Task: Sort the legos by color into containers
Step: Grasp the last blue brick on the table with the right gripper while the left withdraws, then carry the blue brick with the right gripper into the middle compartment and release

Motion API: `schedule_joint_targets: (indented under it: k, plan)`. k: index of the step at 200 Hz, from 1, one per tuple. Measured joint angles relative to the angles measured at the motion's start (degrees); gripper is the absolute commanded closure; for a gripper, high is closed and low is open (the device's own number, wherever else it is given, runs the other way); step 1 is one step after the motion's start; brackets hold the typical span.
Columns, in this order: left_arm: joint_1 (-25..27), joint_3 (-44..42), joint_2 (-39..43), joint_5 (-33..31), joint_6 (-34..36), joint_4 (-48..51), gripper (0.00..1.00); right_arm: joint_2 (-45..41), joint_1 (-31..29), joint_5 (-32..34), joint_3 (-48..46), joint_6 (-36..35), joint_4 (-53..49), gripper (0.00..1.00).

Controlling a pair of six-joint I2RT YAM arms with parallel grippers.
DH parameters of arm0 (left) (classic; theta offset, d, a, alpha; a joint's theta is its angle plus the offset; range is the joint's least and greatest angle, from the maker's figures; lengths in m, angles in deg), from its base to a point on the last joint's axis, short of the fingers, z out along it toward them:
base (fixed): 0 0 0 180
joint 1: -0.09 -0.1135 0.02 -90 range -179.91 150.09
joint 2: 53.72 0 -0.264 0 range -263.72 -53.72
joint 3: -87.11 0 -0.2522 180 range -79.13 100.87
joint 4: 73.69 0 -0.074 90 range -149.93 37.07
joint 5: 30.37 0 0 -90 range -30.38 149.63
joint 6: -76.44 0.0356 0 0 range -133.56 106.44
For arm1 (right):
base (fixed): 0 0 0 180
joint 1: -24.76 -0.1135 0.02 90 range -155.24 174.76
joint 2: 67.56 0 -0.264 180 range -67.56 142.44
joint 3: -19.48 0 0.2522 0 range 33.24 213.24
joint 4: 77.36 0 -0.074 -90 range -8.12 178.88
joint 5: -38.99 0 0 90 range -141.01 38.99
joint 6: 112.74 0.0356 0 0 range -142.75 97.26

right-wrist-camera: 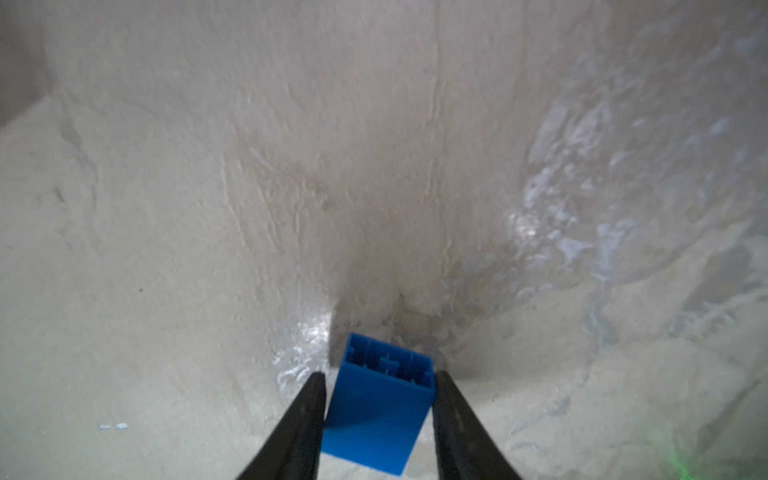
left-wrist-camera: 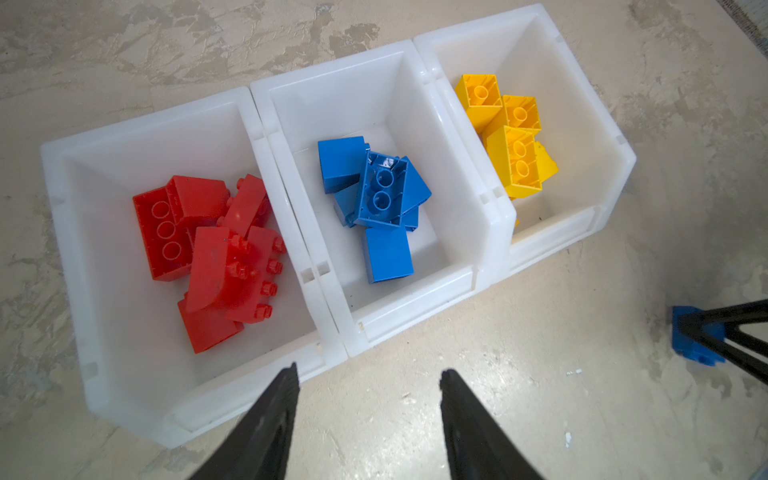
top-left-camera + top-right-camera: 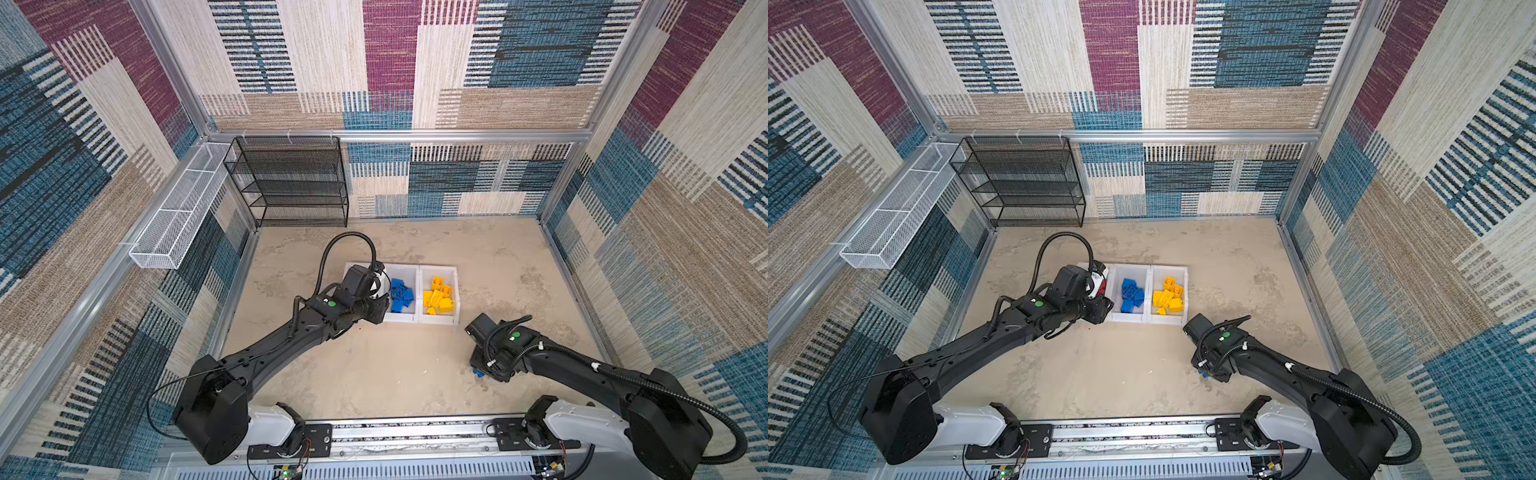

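Sandy, mottled worktop (image 3: 395, 374) is lying nearly bare: red legos (image 2: 216, 257), blue legos (image 2: 376, 195) and yellow legos (image 2: 511, 137) are being held in the three containers (image 2: 490, 232) just ahead of the left jaws, which are being held spread and empty. One loose blue brick (image 1: 378, 411) is being pinched between the right jaws, low against the worktop. Apparently the last pick is being made; next, a lift and a carry to the middle container (image 2: 353, 99) are being called for, its near wall being cleared.

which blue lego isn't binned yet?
The lone blue brick on the table, held by the right claw. The other blue bricks all lie in the middle bin.
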Motion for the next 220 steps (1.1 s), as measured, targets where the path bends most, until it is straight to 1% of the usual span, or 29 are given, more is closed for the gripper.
schedule_joint_targets:
  k: [19, 52, 67, 88, 101, 115, 134, 157, 188, 208, 220]
  plan:
    - [-0.33, -0.63, 1.09, -0.02, 0.00, -0.04, 0.42, -0.09, 0.00, 0.02, 0.00, 0.02, 0.55, 0.65]
    - [-0.90, -2.19, 3.63, -0.11, -0.31, 0.20, 0.42, 0.26, 0.00, 0.11, 2.19, -0.28, 0.52, 0.67]
    - [-1.11, -3.04, 5.20, -0.28, -0.48, 0.55, 0.42, 0.92, 0.00, 0.72, 5.75, -1.64, 0.15, 0.67]
    - [-1.95, -4.31, 7.69, -0.87, -1.03, 0.81, 0.42, 4.35, 0.00, 1.95, 14.95, -5.73, -0.20, 0.66]
    - [-2.47, -5.03, 9.03, -1.44, -1.46, 0.94, 0.42, 8.24, 0.00, 2.82, 21.88, -9.31, 0.50, 0.66]
    - [-3.28, -5.84, 10.25, -1.64, -1.66, 1.25, 0.42, 14.80, 0.00, 4.00, 31.45, -14.14, 1.11, 0.65]
    - [-3.98, -6.25, 11.56, -2.01, -1.86, 2.16, 0.42, 22.99, 0.00, 4.70, 41.79, -20.37, 3.76, 0.65]
    - [-4.28, -6.82, 13.62, -3.17, -2.05, 3.32, 0.42, 33.00, 0.00, 4.76, 52.24, -26.71, 6.67, 0.65]
    - [-4.76, -8.76, 15.85, -4.52, -2.56, 4.24, 0.42, 44.09, 0.00, 4.04, 64.13, -32.68, 8.20, 0.65]
    - [-4.81, -9.60, 16.68, -4.63, -3.65, 4.55, 0.42, 48.89, 0.02, 3.80, 69.68, -35.21, 8.02, 0.58]
    - [-4.92, -9.97, 17.11, -4.85, -4.33, 4.72, 0.42, 50.71, 0.07, 3.48, 71.65, -36.41, 7.98, 0.50]
